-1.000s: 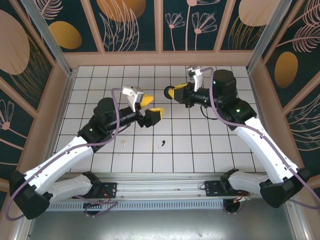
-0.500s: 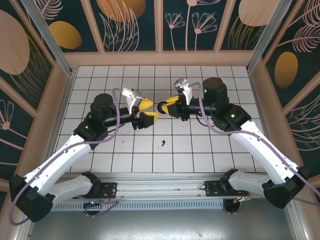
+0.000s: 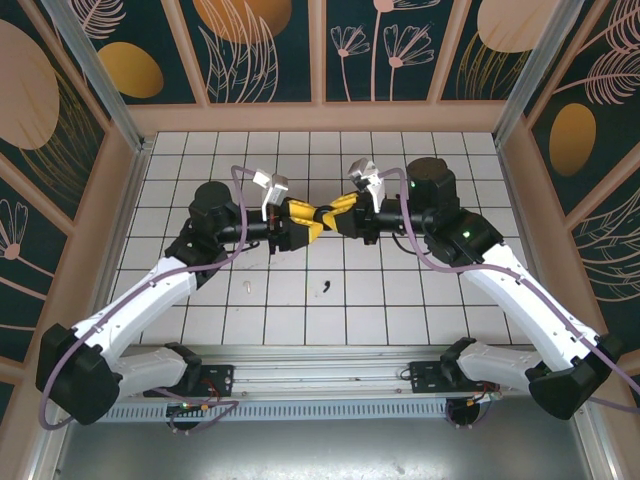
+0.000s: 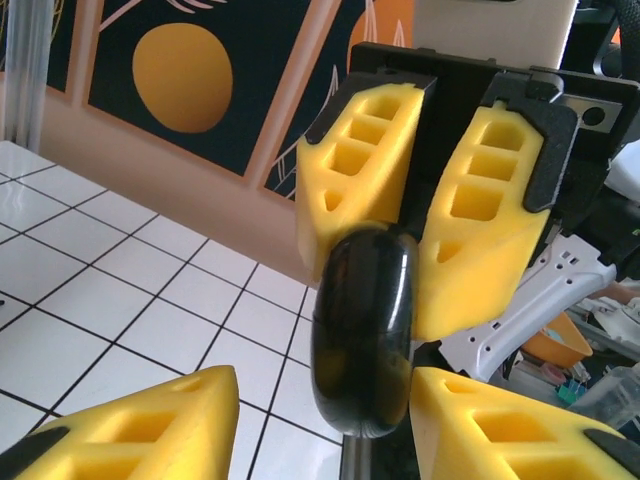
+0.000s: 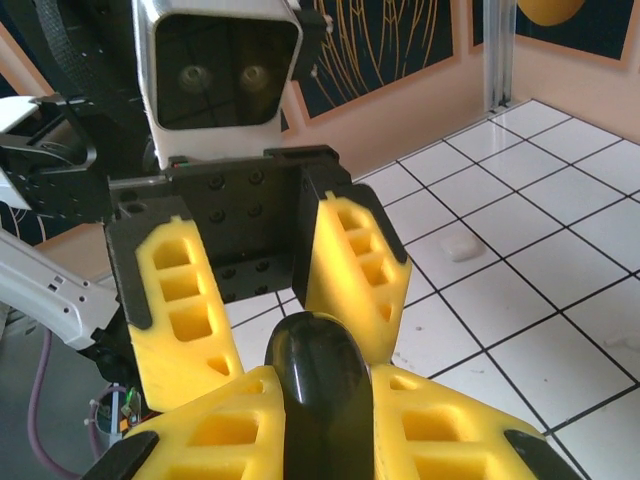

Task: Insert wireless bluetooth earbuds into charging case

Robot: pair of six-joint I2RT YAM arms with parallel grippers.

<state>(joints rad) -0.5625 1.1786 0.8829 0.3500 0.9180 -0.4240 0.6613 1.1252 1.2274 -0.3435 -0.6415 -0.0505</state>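
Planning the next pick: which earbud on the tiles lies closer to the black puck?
The black earbud, directly nearside of the black puck; the white earbud lies farther left.

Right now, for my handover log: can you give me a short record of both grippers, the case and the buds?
right gripper: shut on the case, holding it up off the table
left gripper: open, one finger on each side of the case
case: black, round
white bud: loose on the table, below the left arm
black bud: loose on the table, below the two grippers
progress: neither bud in the case yet
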